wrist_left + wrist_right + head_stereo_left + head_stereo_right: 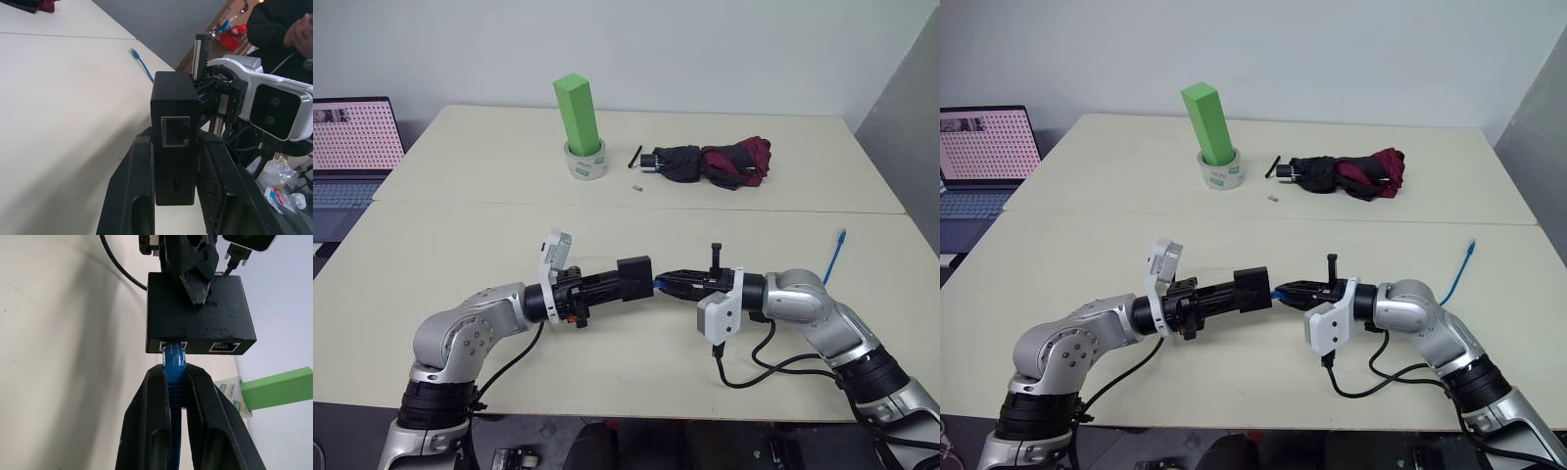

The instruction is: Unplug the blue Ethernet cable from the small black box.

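**Kid:** Left eye view first! What's going on?

**Pal:** The left gripper [631, 279] is closed tight on the small black box [634, 277], up above the pale table [460, 245]. The right gripper [664, 283] pinches the plug end of the blue Ethernet cable [658, 284]. The plug is still in the box. Both grippers point at each other, so the box and plug make one line going side to side.

**Kid:** Right eye view?

**Pal:** The cable's other end [1470, 246] lies on the table past the right arm, near the edge. A green block [1209, 122] stands in a roll of tape [1221, 171]. A folded umbrella [1351, 173] lies near it. A laptop [984, 157] sits far left.

**Kid:** Left wrist view?

**Pal:** The box stands between the two black fingers [134, 196], with one empty port facing us. A person [283, 34] in dark clothes is behind.

**Kid:** Right wrist view?

**Pal:** The blue plug runs straight from the fingers [146, 421] into the box's port. I can read "LAN OUT" on the box.
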Controlling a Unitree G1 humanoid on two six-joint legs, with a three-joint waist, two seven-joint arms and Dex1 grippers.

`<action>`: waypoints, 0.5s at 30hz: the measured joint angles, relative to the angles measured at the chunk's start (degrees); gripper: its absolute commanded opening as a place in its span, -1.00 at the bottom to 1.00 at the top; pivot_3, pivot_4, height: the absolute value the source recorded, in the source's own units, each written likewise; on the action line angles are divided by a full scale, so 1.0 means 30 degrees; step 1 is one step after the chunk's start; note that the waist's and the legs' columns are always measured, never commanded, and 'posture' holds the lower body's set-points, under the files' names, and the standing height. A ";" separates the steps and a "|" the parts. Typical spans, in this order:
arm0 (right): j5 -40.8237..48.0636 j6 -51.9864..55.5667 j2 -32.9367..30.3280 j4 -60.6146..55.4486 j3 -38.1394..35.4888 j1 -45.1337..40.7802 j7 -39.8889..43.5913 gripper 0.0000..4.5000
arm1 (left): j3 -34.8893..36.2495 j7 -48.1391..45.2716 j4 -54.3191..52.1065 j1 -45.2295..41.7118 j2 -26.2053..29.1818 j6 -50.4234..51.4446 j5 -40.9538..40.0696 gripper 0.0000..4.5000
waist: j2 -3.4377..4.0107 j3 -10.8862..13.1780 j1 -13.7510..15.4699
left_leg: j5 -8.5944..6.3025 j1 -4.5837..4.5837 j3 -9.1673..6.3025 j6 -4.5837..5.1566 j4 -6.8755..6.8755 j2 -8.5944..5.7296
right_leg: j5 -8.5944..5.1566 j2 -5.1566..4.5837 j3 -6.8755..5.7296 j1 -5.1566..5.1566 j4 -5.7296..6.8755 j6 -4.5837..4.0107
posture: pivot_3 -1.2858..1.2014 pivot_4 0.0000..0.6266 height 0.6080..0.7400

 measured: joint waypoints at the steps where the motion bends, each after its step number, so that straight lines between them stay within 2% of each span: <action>1: 0.0290 0.0152 -0.0108 -0.0335 0.0003 0.0000 0.0266 -0.37 | -0.0028 -0.0123 0.0026 0.0005 0.0111 -0.0116 0.0096 -0.66 | 0.0000 0.0000 -0.0002 | 0.0000 0.0000 0.0000 0.0000 0.0000 0.0000 | 0.0000 0.0000 -0.0001 0.0000 0.0001 0.0000 | 0.03 -0.52 1.00; 3: 0.0587 0.0615 -0.0649 -0.0876 -0.0004 -0.0003 0.0964 -0.21 | -0.0134 -0.0626 0.0026 0.0005 0.0360 -0.0395 0.0291 -0.66 | 0.0000 0.0000 0.0028 | 0.0000 0.0000 -0.0002 0.0000 0.0000 -0.0004 | 0.0000 -0.0002 -0.0003 0.0005 -0.0005 0.0000 | 0.03 -0.52 1.00; 5: 0.1375 0.1706 -0.1267 -0.1477 -0.0071 0.0170 0.1817 -0.18 | -0.0255 -0.1070 0.0035 0.0003 0.0545 -0.0693 0.0548 -0.66 | 0.0000 0.0000 0.0051 | 0.0000 0.0000 -0.0003 0.0000 0.0002 -0.0004 | 0.0000 -0.0004 -0.0003 0.0010 -0.0009 0.0000 | 0.03 -0.52 1.00; 7: 0.3002 0.4304 -0.1808 -0.2963 -0.0450 0.0894 0.2733 -0.18 | -0.0543 -0.1632 0.0150 -0.0062 0.0773 -0.1098 0.0858 -0.66 | 0.0001 0.0000 0.0060 | 0.0000 -0.0004 -0.0013 0.0000 0.0000 -0.0001 | 0.0000 -0.0004 -0.0012 0.0011 -0.0011 0.0000 | 0.03 -0.52 1.00; 10: 0.6686 1.0174 -0.1993 -0.5635 -0.1543 0.1661 0.3047 -0.18 | -0.1064 -0.2695 0.0381 -0.0346 0.1292 -0.1923 0.1604 -0.66 | 0.0003 0.0002 0.0039 | -0.0001 -0.0008 -0.0013 0.0001 -0.0002 0.0001 | 0.0000 -0.0002 -0.0008 0.0008 -0.0004 -0.0001 | 0.03 -0.52 1.00; 13: 1.2529 1.7575 -0.1891 -0.8111 -0.3092 0.1537 0.2367 -0.18 | -0.1364 -0.3687 0.0499 -0.0534 0.1386 -0.2335 0.1783 -0.66 | 0.0002 0.0000 0.0034 | -0.0002 -0.0007 -0.0024 0.0003 -0.0003 0.0005 | 0.0000 -0.0002 -0.0017 0.0014 -0.0007 -0.0001 | 0.03 -0.52 1.00; 15: 1.5644 2.1088 -0.1504 -0.8722 -0.3858 0.1229 0.1710 -0.18 | -0.1387 -0.4129 0.0527 -0.0657 0.1393 -0.2478 0.1779 -0.66 | 0.0002 0.0001 0.0030 | -0.0003 -0.0009 -0.0026 0.0006 -0.0004 0.0003 | 0.0000 -0.0002 -0.0018 0.0012 -0.0011 0.0000 | 0.03 -0.52 1.00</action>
